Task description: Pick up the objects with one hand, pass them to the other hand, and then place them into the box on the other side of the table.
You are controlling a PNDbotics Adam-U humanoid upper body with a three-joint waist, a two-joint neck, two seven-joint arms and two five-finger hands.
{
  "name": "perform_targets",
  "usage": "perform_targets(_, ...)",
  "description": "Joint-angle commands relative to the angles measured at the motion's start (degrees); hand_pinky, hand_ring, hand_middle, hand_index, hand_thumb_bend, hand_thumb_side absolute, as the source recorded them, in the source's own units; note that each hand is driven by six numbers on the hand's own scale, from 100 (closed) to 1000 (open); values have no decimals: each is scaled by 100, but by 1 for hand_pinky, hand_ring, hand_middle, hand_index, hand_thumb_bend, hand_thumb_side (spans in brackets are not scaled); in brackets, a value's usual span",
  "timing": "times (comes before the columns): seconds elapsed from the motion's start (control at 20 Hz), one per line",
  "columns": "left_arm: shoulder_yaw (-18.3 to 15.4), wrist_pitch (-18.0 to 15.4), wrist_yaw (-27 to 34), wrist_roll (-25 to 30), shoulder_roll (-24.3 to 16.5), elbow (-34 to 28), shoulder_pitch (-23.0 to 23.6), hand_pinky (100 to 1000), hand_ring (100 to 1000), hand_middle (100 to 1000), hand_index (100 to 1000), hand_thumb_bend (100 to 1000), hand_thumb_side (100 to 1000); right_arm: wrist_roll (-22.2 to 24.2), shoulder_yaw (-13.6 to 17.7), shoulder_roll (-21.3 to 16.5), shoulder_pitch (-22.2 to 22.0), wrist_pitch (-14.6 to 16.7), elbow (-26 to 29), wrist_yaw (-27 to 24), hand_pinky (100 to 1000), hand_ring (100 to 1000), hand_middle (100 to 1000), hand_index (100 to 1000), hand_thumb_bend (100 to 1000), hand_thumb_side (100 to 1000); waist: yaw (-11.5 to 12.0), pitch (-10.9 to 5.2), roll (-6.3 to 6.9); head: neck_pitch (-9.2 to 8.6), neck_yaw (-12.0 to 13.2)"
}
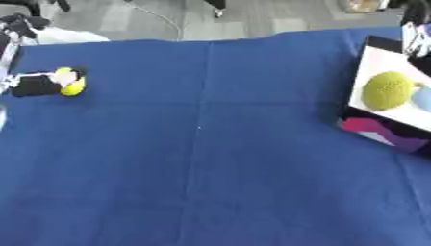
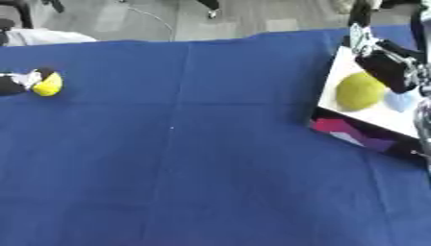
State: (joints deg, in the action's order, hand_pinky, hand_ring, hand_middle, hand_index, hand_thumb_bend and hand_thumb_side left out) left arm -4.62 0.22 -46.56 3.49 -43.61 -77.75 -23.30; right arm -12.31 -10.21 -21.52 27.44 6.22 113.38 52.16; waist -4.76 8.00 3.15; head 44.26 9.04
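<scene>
A small yellow object (image 1: 73, 86) lies at the far left of the blue table. My left hand (image 1: 35, 85), black, comes in from the left edge with its fingers open above that object. The box (image 2: 333, 89) stands at the right edge, white inside with a dark patterned side wall (image 2: 353, 133). In it lie a yellow-green ball (image 2: 360, 91) and a pale blue thing (image 2: 400, 101). My right hand (image 2: 389, 68) hangs over the box's far part, just above the ball; its state is unclear.
Blue cloth (image 1: 210, 144) covers the whole table, with a crease down the middle. Beyond the far edge are grey floor, a cable (image 1: 160, 19) and white and dark gear (image 1: 25, 29) at the far left corner.
</scene>
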Motion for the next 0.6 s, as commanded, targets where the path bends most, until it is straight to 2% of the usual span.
perform_targets(0.05,48,-11,-428,476,-616,789,-293,779,687,683,820,606,296,74,-105,76,58,178,121,34,704,843,766,928,100,100,-24,-87,50,-15,77)
perform_targets(0.15,64,-15,-680,710,-691,1365,-499,774,671,666,808,611,290,95,-142,132,46,227,121,44,702,842,764,924,100,100,-51,-64,28,-15,108)
perform_targets(0.25,38,-11,-797,787,-668,1877,-685,761,646,642,787,659,341,96,-163,177,40,259,121,46,701,841,763,921,100,100,-78,-30,-1,-15,138)
perform_targets(0.4,14,-29,-737,601,-563,2442,-899,751,630,625,770,710,393,72,-173,231,44,284,121,42,699,839,758,919,100,100,-118,26,-51,-15,153)
perform_targets(0.6,92,-151,-699,244,-384,2791,-1118,743,617,610,755,674,384,37,-183,290,57,297,121,23,695,839,755,918,100,100,-163,108,-112,-15,142)
